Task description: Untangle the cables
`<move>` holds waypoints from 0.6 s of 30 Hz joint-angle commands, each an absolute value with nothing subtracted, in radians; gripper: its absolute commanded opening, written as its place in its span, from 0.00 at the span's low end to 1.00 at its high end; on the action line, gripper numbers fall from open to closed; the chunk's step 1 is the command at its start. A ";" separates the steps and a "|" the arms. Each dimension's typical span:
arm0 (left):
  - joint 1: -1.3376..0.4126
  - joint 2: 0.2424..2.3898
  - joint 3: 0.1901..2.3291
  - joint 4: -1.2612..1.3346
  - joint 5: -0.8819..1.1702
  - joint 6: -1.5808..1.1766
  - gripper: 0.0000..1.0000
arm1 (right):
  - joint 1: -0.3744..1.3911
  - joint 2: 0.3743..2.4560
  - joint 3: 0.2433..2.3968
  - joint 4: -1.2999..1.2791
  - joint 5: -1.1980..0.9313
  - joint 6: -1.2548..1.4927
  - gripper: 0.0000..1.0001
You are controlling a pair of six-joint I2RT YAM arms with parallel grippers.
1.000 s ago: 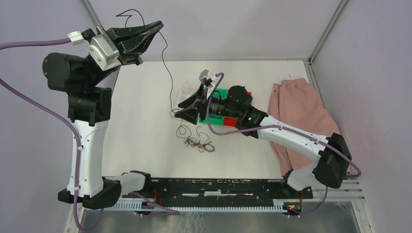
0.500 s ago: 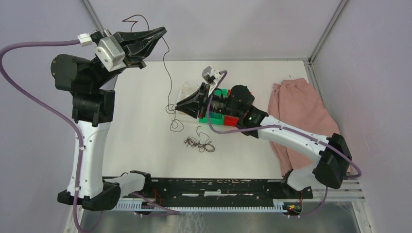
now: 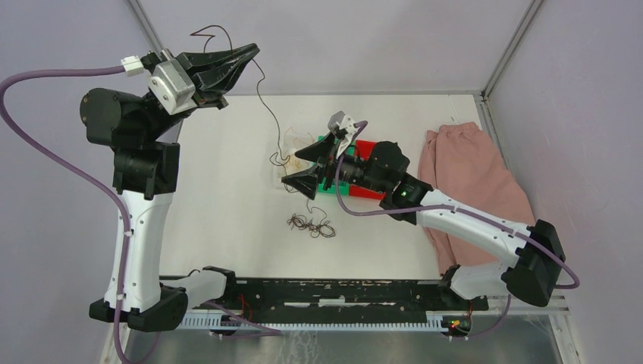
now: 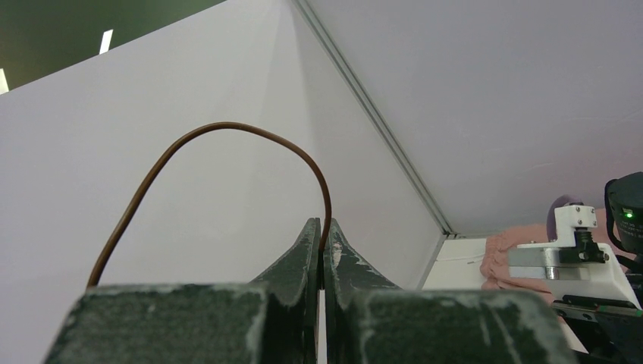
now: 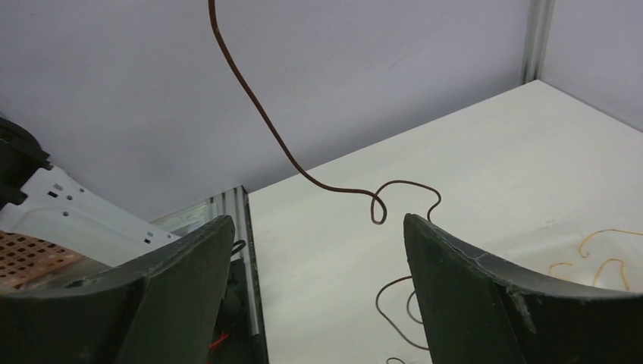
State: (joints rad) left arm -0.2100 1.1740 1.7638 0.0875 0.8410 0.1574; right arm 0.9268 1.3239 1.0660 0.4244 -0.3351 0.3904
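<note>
A long dark brown cable (image 3: pixel 261 98) hangs from my left gripper (image 3: pixel 254 51), raised high at the back left and shut on it. In the left wrist view the brown cable (image 4: pixel 227 127) arcs out from between the closed tips of the left gripper (image 4: pixel 322 227). Its curly lower end (image 5: pixel 375 208) dangles just ahead of my right gripper (image 5: pixel 318 227), which stands wide open and touches nothing. From above, the right gripper (image 3: pixel 297 168) is at mid-table. A small tangle of dark cables (image 3: pixel 311 225) lies on the table in front of it. Yellow-tan strands (image 5: pixel 606 264) lie behind the tangle.
Green and red bins (image 3: pixel 362 173) sit under the right arm's wrist. A pink cloth (image 3: pixel 470 174) lies at the table's right side. Grey walls close in the back and both sides.
My right gripper shut and then opened wide, and it drew back to the right. The brown cable's lower end swung free toward the back. The left arm sank slightly, then held.
</note>
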 commanded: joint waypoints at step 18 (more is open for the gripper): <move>-0.215 1.167 1.799 0.157 0.816 0.091 0.03 | 0.940 1.540 1.299 0.441 -0.206 0.365 0.51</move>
